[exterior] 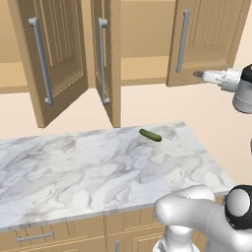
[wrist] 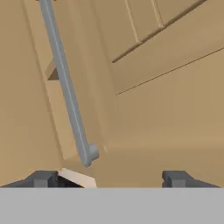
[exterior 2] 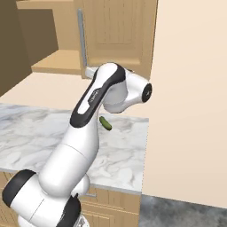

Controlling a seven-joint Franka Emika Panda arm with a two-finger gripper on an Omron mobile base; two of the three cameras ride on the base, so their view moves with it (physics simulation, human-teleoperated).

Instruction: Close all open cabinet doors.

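Observation:
Three tall light-tan cabinet doors hang open above the counter. The left door (exterior: 51,59) swings far out, and the middle door (exterior: 109,59) is seen nearly edge-on. The right door (exterior: 209,39) (exterior 2: 119,31) stands partly open. My gripper (exterior: 198,75) reaches in from the right, at the lower edge of the right door on its handle side. In the hand view my gripper (wrist: 109,179) is open, its fingertips (wrist: 41,178) wide apart with nothing between them. It faces the door's panel (wrist: 166,109) close up. The lower end of the grey bar handle (wrist: 87,153) sits just above the left fingertip.
A green cucumber (exterior: 150,135) (exterior 2: 105,123) lies on the marble counter (exterior: 74,167) near the back wall. Open shelves (exterior: 142,69) show behind the doors. Drawer fronts (exterior: 34,237) run below the counter. A bare wall (exterior 2: 190,111) borders the counter's right end.

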